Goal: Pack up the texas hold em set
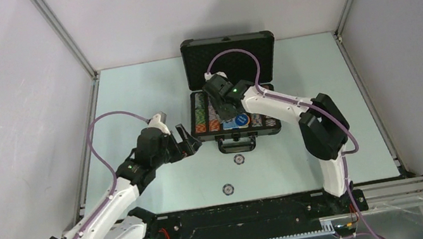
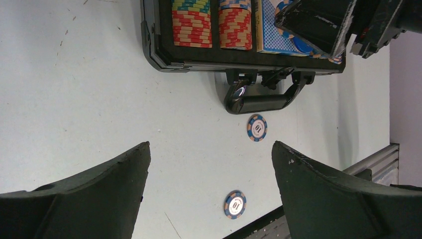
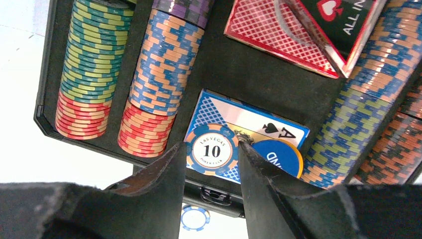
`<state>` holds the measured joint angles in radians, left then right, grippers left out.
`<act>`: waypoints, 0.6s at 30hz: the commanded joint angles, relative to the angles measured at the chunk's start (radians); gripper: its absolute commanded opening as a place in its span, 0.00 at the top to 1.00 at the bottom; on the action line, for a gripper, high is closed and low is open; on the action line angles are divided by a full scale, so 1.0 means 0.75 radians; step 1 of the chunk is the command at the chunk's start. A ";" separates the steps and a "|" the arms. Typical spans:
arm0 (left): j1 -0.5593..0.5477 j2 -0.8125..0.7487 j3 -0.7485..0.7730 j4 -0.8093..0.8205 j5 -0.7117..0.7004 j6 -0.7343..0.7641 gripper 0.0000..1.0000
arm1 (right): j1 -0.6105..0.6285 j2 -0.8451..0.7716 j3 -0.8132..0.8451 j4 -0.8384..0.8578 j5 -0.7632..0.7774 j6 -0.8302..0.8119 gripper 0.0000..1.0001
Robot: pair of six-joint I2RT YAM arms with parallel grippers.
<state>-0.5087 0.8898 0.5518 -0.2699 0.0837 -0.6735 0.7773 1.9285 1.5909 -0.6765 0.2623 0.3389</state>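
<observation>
Right gripper (image 3: 213, 145) pinches 1 blue-and-orange "10" chip (image 3: 211, 152) over the open black hard briefcase (image 1: 227, 49); left gripper (image 2: 210, 147) gapes, empty.
Nearest, 2 loose blue-and-orange round chips (image 1: 227, 189) (image 1: 239, 158) lie on the pale table (image 1: 162, 191) before the case's handle (image 2: 259, 102). Left jaws hang wide beside the case. Inside, the half-closed right fingers clamp that chip above a blue card pack (image 3: 211, 112), beside multicoloured chip rows (image 3: 84, 74).

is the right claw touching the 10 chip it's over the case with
Touching. The right wrist view shows the chip pinched between the fingers of the right claw, both edges against them.
</observation>
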 commanded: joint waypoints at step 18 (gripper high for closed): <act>-0.012 -0.033 -0.028 0.037 0.018 0.003 0.04 | 0.015 0.019 0.057 0.037 -0.046 -0.049 0.29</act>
<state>-0.5087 0.8837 0.5343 -0.2691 0.0845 -0.6739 0.7792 1.9785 1.5955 -0.6716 0.2165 0.3275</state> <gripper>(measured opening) 0.960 0.666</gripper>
